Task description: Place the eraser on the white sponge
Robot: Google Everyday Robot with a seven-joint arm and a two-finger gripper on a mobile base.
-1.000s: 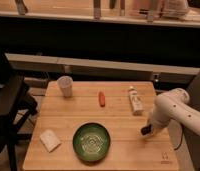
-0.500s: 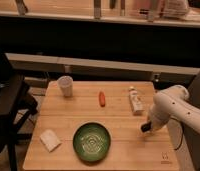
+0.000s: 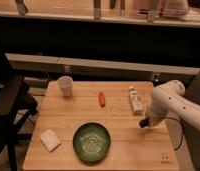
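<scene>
gripper (image 3: 143, 123) risen slightly above right side of table (image 3: 118, 107); jaws closed; white sponge (image 3: 50, 139) unmoved, front left.

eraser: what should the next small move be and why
Probably lift it a little and start across toward the sponge. The gripper sits shut near the right edge of the table in this view, apparently on the dark eraser, while the sponge lies at the front left, left of the green bowl.

**1 camera, high and front-on**

It looks down across the wooden table (image 3: 118, 107) toward the dark counter (image 3: 93, 40) behind, the tabletop filling the lower frame. The gripper (image 3: 144, 123) hangs at right, low over the table's right side.
</scene>
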